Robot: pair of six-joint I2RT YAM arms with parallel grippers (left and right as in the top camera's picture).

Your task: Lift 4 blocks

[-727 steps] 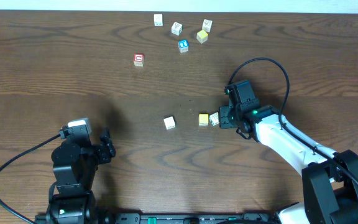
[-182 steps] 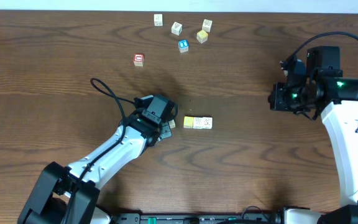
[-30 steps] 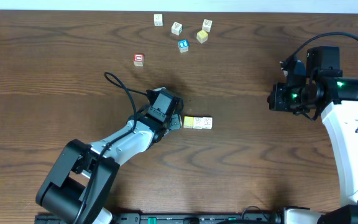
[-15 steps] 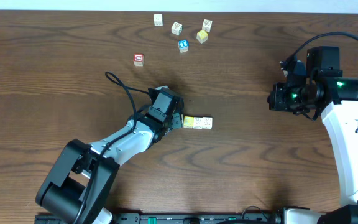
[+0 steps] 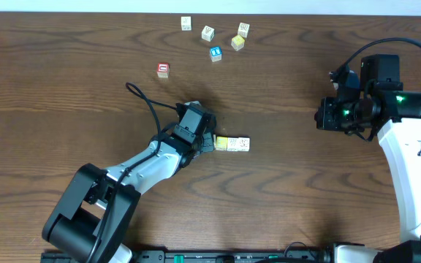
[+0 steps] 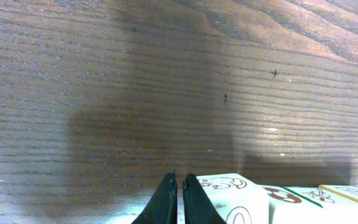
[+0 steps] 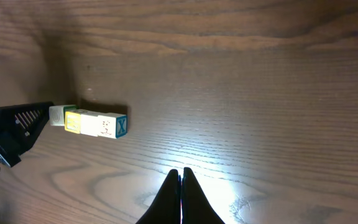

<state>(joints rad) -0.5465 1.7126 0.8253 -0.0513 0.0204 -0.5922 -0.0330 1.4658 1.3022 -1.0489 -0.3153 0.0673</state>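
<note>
1. Cubes on the table (image 5: 50,95) number ten. Four blocks (image 7: 92,123) stand in one touching row at mid-table: three whitish and one yellow, the yellow second from the left arm's end.
2. Six more lie loose near the far edge: three white cubes, a second yellow cube (image 5: 237,42), one blue-faced cube (image 5: 215,53), and one red-faced cube (image 5: 163,69) set a little apart to the left.
3. Of the two arms, the left gripper (image 6: 176,198) has its fingers pressed together with nothing between them. Its tips sit low over the wood at the row's end block; whether they touch it I cannot tell.
4. Right gripper (image 7: 180,183) is also closed and empty, held above the wood, well apart from the row on the right side.
5. Bare wood lies between the row and the right arm, and across the left part of the table.
6. From overhead the row's end block is mostly hidden under the left gripper. The left wrist view cuts the blocks off at its lower edge. The printed marks are too small to read, except a blue X on the row's outermost block.
</note>
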